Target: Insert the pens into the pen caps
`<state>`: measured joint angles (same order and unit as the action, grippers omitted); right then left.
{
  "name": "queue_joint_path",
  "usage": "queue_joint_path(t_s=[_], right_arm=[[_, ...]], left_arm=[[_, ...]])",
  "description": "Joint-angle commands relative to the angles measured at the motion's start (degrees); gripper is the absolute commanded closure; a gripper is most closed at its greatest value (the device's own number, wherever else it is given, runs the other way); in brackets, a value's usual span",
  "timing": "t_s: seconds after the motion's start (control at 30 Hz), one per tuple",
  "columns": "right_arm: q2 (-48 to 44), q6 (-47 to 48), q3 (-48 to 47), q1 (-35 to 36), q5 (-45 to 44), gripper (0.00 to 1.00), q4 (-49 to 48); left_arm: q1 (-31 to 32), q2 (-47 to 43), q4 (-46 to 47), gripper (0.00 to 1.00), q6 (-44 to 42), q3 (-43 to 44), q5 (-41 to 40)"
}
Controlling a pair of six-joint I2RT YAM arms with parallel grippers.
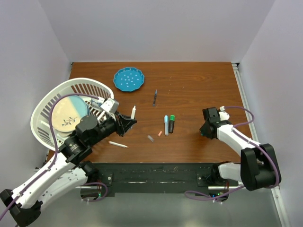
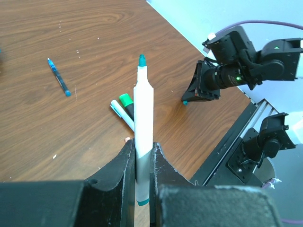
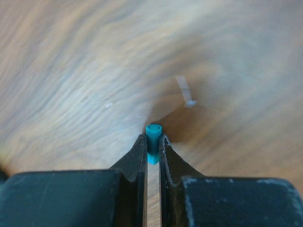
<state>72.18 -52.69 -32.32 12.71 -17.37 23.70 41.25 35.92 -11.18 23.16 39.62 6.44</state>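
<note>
My left gripper (image 1: pixel 127 122) (image 2: pixel 141 147) is shut on a white pen (image 1: pixel 133 112) (image 2: pixel 143 118), whose uncapped teal tip points away from the wrist. My right gripper (image 1: pixel 204 130) (image 3: pixel 153 140) is shut on a small teal cap (image 3: pixel 154 137), just above the wood. The left wrist view shows the right gripper (image 2: pixel 201 90) facing the pen with the cap (image 2: pixel 184 101) at its tip. At mid-table lie a light-blue-capped pen (image 1: pixel 166 126), a green-capped dark pen (image 1: pixel 172 123), a thin blue pen (image 1: pixel 155 97), a white pen (image 1: pixel 118 144), a pink cap (image 1: pixel 160 134) and a grey cap (image 1: pixel 150 138).
A blue dotted plate (image 1: pixel 128 79) sits at the back of the table. A white basket (image 1: pixel 90 81) holding a cream and blue plate (image 1: pixel 68 115) stands at the left, close behind my left arm. The table's right edge lies beyond the right arm.
</note>
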Motion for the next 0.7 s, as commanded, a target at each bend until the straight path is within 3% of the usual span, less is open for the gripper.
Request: queue_joint_path(t_s=[0.0,0.2,0.47,0.67], right_arm=[[-0.55,13.74,2.26,1.18,12.18,0.95,-7.81],[0.59,19.2,0.5,2.67,13.14,0.95,-4.37],[1.12,18.32,-0.38,7.32,12.45,0.97,-4.28],[-3.53,16.83,-1.26,10.84,14.37,0.98,-5.42]], left_arm=[[-0.47,0.9,3.44,1.0,-0.22,0.02,-1.16],[-0.47,3.19,4.76,1.0,1.71,-1.12,0.85],[-0.3,7.67,12.39,1.0,8.39,-5.59,8.06],[0.05,11.88,19.5,1.0,12.87,-9.19,12.09]])
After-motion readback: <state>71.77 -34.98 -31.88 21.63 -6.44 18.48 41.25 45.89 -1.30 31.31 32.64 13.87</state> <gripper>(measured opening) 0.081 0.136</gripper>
